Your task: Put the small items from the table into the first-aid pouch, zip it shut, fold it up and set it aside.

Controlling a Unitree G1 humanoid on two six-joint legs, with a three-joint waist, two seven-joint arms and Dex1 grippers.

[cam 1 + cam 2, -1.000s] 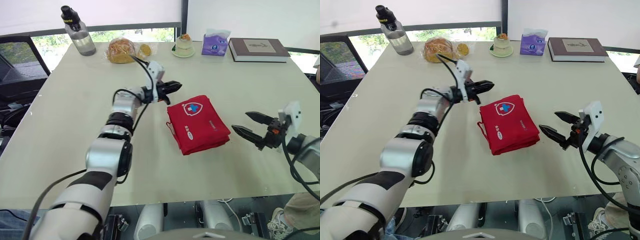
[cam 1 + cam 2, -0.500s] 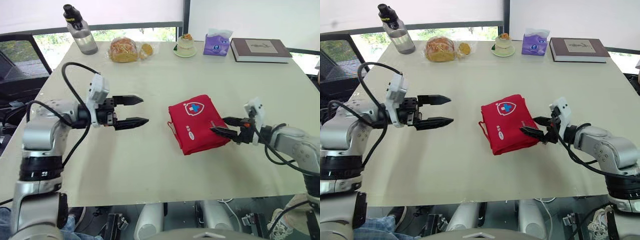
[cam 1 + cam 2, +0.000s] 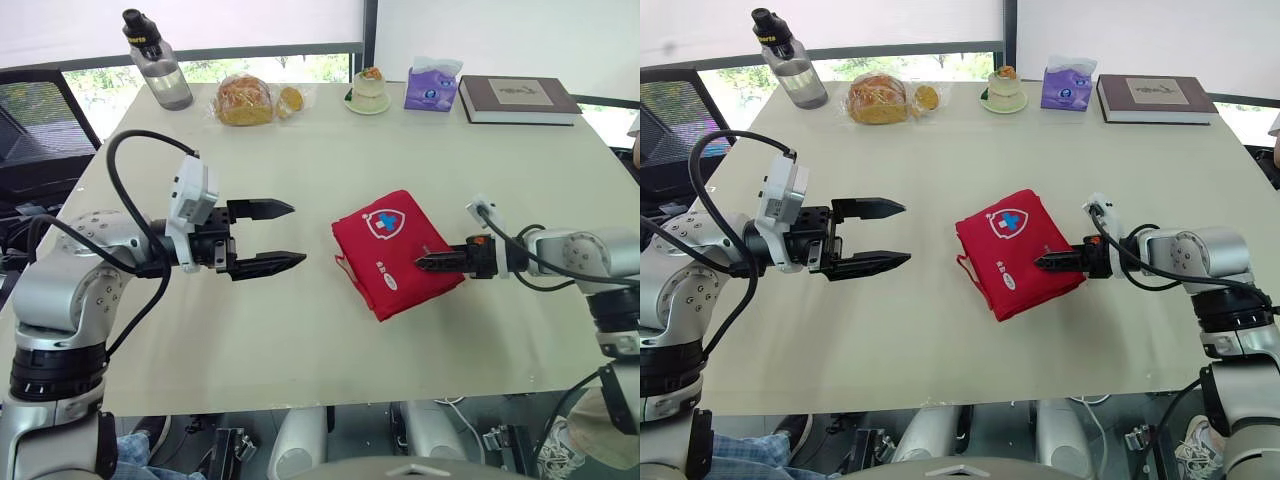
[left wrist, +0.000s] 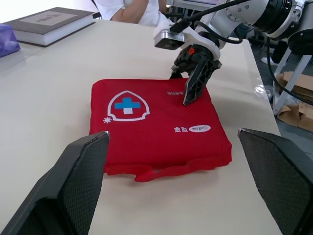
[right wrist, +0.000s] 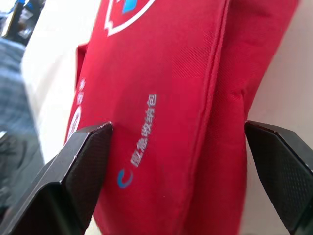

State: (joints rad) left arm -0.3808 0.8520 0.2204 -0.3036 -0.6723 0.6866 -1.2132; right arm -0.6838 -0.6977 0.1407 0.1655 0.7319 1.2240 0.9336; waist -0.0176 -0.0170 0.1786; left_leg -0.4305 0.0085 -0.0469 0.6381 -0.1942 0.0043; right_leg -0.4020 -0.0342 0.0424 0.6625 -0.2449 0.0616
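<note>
While the red first-aid pouch [image 3: 395, 250] lies shut on the tabletop [image 3: 300, 330], contents hidden, white shield and blue cross up, my right hand [image 3: 422, 265], fingers apart, meets its right edge; my left hand [image 3: 298, 234] gapes.

Red first-aid pouch [image 3: 395, 250]: folded, lying flat on table [image 3: 300, 340], white shield with blue cross facing up.

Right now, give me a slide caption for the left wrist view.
Open left fingers frame the folded red first-aid pouch, with the right gripper at its right edge.
</note>
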